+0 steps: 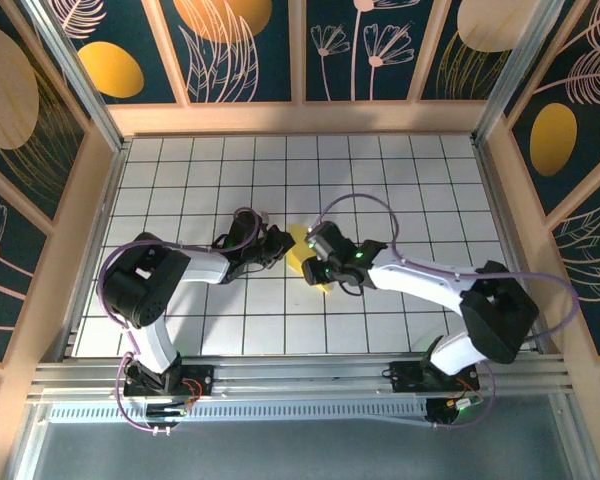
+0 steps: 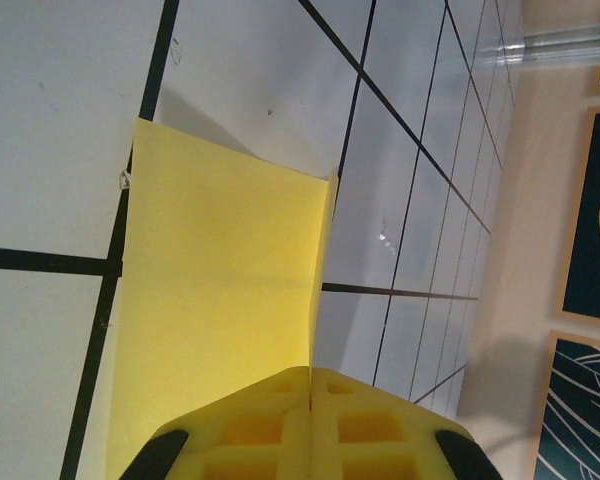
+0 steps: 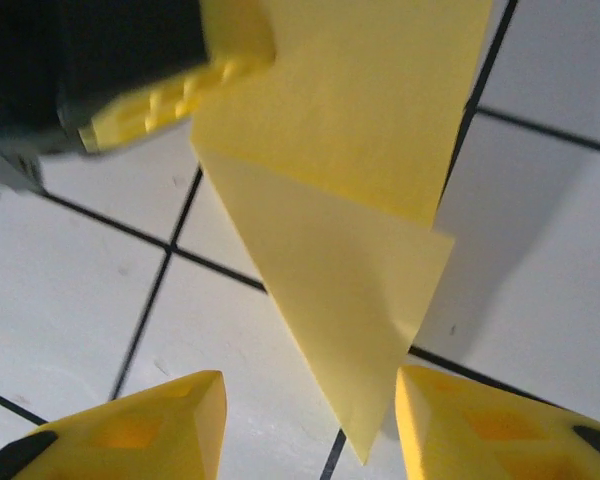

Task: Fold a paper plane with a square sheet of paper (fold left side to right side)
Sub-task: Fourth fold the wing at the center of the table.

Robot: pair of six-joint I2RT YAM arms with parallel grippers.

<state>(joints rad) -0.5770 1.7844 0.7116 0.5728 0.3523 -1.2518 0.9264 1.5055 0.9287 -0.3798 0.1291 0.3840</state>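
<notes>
Two arms meet mid-tabletop, ends facing each other, with the thin yellow square sheet of paper (image 1: 300,258) between them. The white-and-black left arm (image 1: 180,265) comes in from one side, the white-and-black right arm (image 1: 420,275) from the other.

State of the left jaws: together, clamped on the paper. In the left wrist view the two yellow ribbed pads (image 2: 250,430) meet in a tight seam, and a raised edge of the sheet (image 2: 220,280) runs straight into that seam. The rest of the sheet spreads out ahead of the left jaws, to one side of the seam, over the white tabletop with black grid lines (image 2: 40,120). A faint crease crosses the sheet, roughly square to the seam. One grid line passes under the sheet's side edge.

State of the right jaws: apart, nothing gripped. In the right wrist view both yellow pads (image 3: 150,420) stand wide, and a sharp triangular corner of the paper (image 3: 350,300) points back into the gap between them, its tip nearer one pad and not pinched. The paper is folded here: one layer overlaps another along a slightly sloping line running across the view ahead of the right jaws. At the far end, ahead of the right jaws, a left pad (image 3: 150,110) grips the sheet. The paper's shadow falls on the tabletop (image 3: 70,300) tiles beside the corner.
</notes>
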